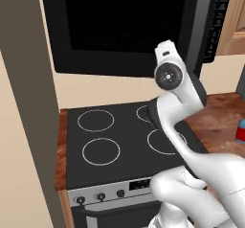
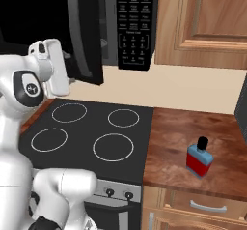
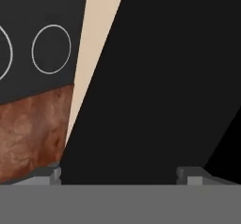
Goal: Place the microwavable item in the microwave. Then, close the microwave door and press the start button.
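Observation:
The black microwave (image 2: 136,26) hangs above the stove, its keypad of white-labelled buttons on the right. The microwave door (image 1: 124,23) with its large dark window stands ajar, its free edge (image 2: 87,35) swung out from the keypad side. My gripper (image 2: 69,68) is up against the door's outer face near that free edge. In the hand view the door (image 3: 155,77) looms as a black panel just beyond my gripper (image 3: 120,175). The fingertips (image 3: 52,173) are spread wide and open, with nothing between them. The dark red mug is out of view.
A black four-ring stove (image 1: 110,136) lies below the microwave. On the wooden counter (image 2: 193,122) to the right stands a blue-and-red boxy container (image 2: 198,159). Wooden cabinets (image 2: 207,21) rise right of the microwave. A tall brown panel (image 1: 24,102) walls the left.

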